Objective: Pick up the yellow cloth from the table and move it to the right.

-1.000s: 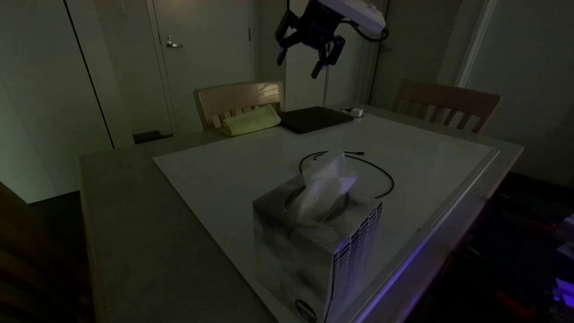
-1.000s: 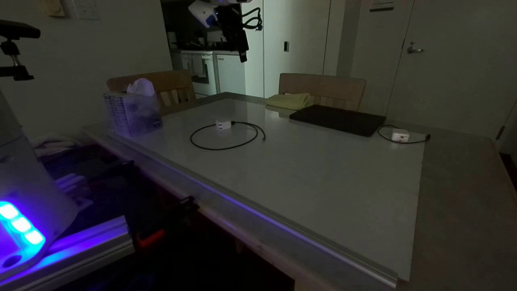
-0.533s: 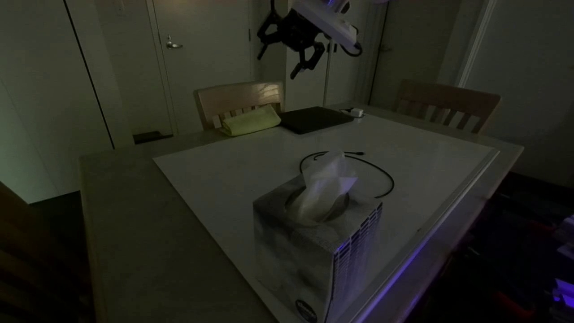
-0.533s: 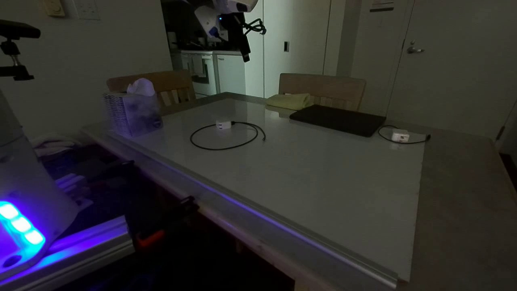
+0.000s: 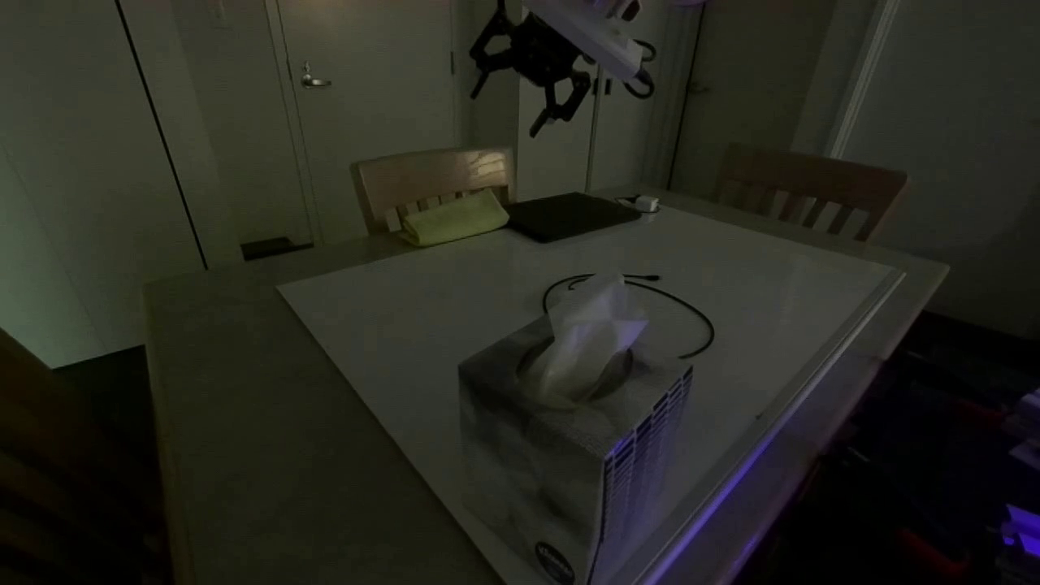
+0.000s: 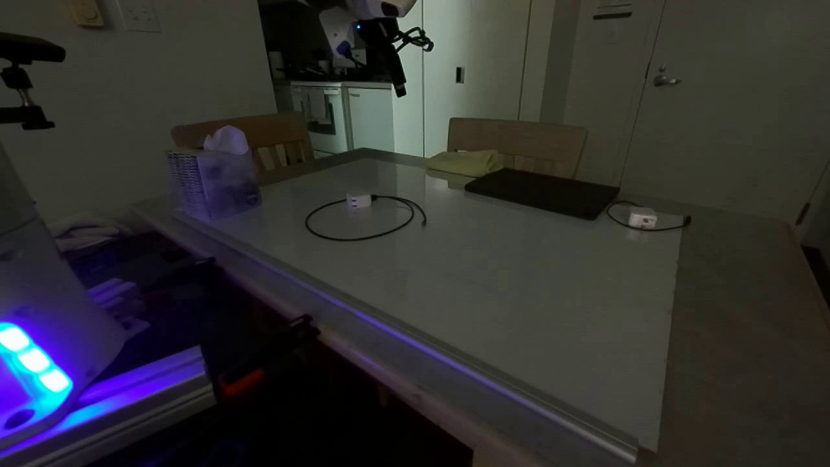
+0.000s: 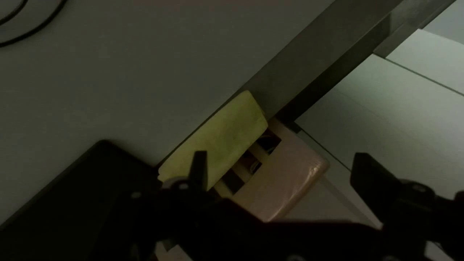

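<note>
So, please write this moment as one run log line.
claw: open, empty; yellow cloth: folded, on table beside flat black rectangle; pick-up: not done

It looks like a home: a dining area open to a kitchen (image 6: 342,97). In an exterior view, beyond the far corner of the table (image 6: 493,292), stand a white stove (image 6: 341,123) with a towel (image 6: 317,106) hung on its front and a base cabinet (image 6: 371,120) under a countertop (image 6: 367,84). Slat-backed wooden chairs (image 6: 519,137) stand along two table edges; in both exterior views a Kleenex tissue box (image 5: 528,455) sits near a table corner and a door (image 5: 374,114) has a lever handle (image 5: 309,81).
</note>
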Robot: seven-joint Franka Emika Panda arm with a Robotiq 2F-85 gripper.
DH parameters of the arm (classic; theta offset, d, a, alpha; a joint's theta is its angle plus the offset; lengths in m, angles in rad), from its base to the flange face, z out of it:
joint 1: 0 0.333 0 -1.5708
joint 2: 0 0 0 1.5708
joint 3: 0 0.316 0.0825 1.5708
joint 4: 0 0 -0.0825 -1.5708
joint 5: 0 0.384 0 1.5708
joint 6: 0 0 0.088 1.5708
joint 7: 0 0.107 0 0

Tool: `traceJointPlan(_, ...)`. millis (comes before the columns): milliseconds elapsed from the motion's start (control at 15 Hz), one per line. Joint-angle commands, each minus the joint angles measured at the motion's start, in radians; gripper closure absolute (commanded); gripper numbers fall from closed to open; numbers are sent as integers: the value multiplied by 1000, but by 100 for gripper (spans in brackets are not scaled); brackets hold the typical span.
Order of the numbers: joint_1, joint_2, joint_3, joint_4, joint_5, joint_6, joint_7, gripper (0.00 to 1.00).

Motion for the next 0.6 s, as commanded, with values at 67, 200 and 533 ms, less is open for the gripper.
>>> traceJointPlan(67,155,63,-226,81,-179,-20,291,0)
traceJointPlan(200,237,115,-336,161,-266,-61,436,0)
traceJointPlan(533,222,137,-299,236,-293,-192,524,0)
